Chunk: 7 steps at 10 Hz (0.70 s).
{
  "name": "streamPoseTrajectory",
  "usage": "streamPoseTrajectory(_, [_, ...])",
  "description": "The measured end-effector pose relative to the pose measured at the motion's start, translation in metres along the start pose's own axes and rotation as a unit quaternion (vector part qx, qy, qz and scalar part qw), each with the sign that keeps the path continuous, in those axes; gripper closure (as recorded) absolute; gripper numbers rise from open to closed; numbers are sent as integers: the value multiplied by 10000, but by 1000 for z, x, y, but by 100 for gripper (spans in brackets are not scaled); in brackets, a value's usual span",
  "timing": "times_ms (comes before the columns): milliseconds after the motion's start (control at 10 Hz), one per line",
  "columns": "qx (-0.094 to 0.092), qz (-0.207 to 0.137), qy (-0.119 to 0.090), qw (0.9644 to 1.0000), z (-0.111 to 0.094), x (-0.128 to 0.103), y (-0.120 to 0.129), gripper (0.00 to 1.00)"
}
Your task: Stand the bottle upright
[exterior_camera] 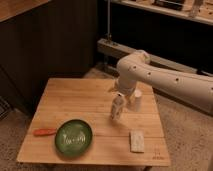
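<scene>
The bottle [117, 108] is small, whitish and translucent with a pale label. It stands nearly upright, leaning slightly, on the wooden table [75, 102] right of centre. My gripper [120, 95] hangs from the white arm [150, 75] directly above the bottle's top, touching it or very close to it. The lower part of the bottle is in plain view.
A plain white cup [136, 100] stands just right of the bottle. A flat pale block [136, 140] lies near the front right edge. A green plate [73, 137] sits at the front left, with an orange-handled utensil [45, 132] beside it. Dark cabinets stand behind.
</scene>
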Motion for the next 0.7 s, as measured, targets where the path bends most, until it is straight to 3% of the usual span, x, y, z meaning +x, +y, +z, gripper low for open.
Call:
streamPoseTrajectory(300, [338,154,-326,9988,3,7,6,26])
streamPoseTrajectory(600, [402,305,-464,9976,8,15,4,25])
streamPoseTrajectory(700, [320,271,-384,9984,7,15,5,18])
